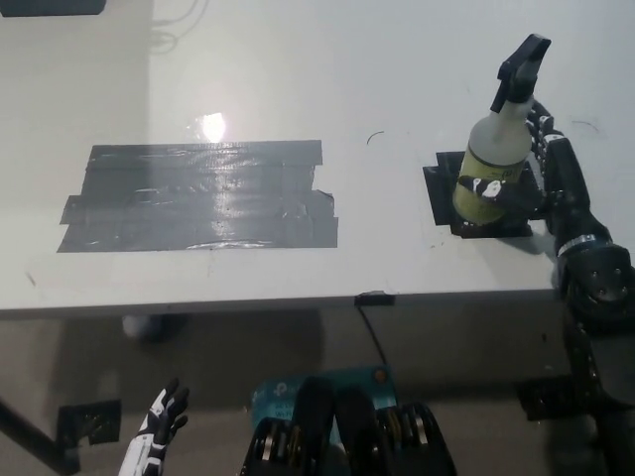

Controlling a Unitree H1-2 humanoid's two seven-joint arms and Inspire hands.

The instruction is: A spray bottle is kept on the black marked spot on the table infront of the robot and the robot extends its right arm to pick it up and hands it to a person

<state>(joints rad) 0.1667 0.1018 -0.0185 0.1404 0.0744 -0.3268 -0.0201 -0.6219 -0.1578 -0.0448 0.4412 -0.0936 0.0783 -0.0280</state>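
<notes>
1. We are looking down on a white table (298,79) carrying a wide patch of dark tape (198,195) at its left-middle, well apart from the bottle; nothing is standing between the two.
2. A small black clip with a cable (375,299) is sitting on the table's near edge, clear of the arm.
3. The spray bottle (493,157) is standing upright on the black marked spot (440,190) at the table's right.
4. Our right hand (544,177) is wrapping around the bottle's lower body, the thumb lying across its front and the other fingers behind it, partly hidden.
5. The bottle is showing a yellowish label around its lower part.
6. Our left hand (154,443) is hanging below the table edge at lower left, fingers spread and holding nothing, its wrist cut off by the frame.
</notes>
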